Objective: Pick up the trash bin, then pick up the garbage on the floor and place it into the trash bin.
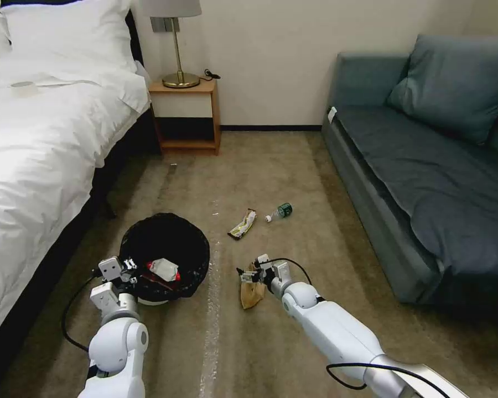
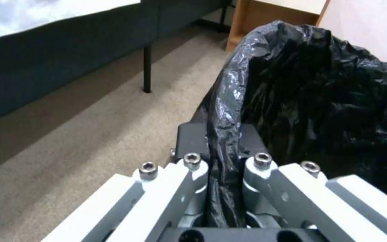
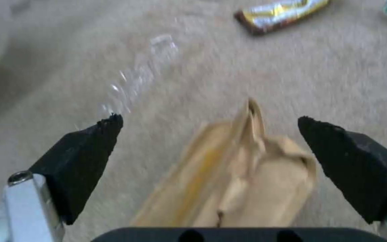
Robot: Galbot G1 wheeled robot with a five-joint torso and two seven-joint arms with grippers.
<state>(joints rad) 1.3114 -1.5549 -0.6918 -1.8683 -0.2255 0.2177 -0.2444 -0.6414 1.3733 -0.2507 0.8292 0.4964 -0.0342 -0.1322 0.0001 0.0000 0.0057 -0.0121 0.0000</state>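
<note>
- the left tool is pinching the rim of the trash bin, with the black bag squeezed between its two sides.
- the bin is on the robot's left, near the bed, and looks held a little above the floor.
- a red snack packet already lies inside the bin.
- the right tool is spread wide, low over the brown paper bag. one side is on each side of the bag, and it is not squeezing it yet.
- the brown bag lies on the floor to the right of the bin, just past the shiny tape strip.
- the yellow and black wrapper and the small bottle lie on the floor farther off, between the bin and the sofa.
- i think two bits of trash and the bag are left to pick up.
- what could go wrong: the paper bag is flat and floppy, so the tool may close on only a thin fold and the bag could slip out on the way up.
- the tool could also push down too far and scrape the carpet.
- the left tool grips thin bag and rim, so the bin might tip or slide out if it swings.
- if the bin sits too far away, the bag could miss it and fall back down.
</note>
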